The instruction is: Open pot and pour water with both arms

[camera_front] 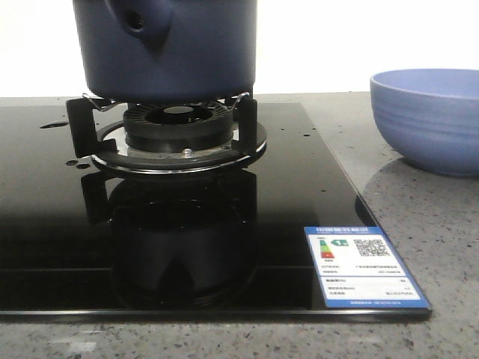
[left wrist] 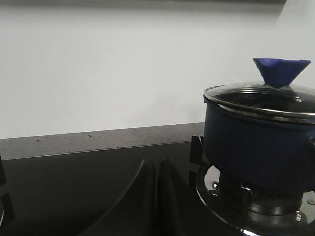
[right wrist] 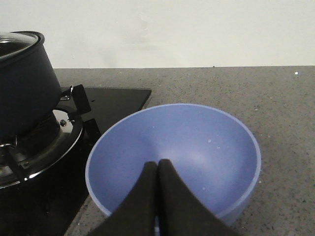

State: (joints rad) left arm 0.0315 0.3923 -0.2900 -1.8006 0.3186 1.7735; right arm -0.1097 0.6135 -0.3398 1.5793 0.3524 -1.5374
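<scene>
- Left gripper [left wrist: 156, 196]: both dark fingers pressed together with no gap, holding nothing. It sits low over the black glass cooktop [left wrist: 74, 187], beside the burner and clear of the pot [left wrist: 256, 147].
- Right gripper [right wrist: 157, 201]: fingers likewise closed against each other and empty. It sits above the near rim of the light blue bowl [right wrist: 197, 142], fingertips over the bowl's interior; contact with the rim cannot be determined.
- Pot: dark navy, round, straight-sided. It rests upright on the black metal pan supports [camera_front: 78, 120] over the burner [camera_front: 179, 123], at the far part of the cooktop in the front view. Only the lower body is in the front view; the upper part runs past the top edge.
- Handle stub [camera_front: 138, 22]: tapered, with a round hole, facing the front camera on the pot's left portion.
- Lid [left wrist: 261, 96]: glass with a metal rim, seated on the pot. A blue cone-shaped knob [left wrist: 280, 71] stands at its centre, wide end up.
- Bowl: ribbed outer wall, standing upright on the grey speckled counter [camera_front: 419, 202], to the right of the cooktop and well apart from the pot. A few small droplets or specks show on the inner wall.
- Energy label [camera_front: 363, 265]: blue and white sticker on the cooktop's near right corner.
- Wall behind the counter: plain white.
</scene>
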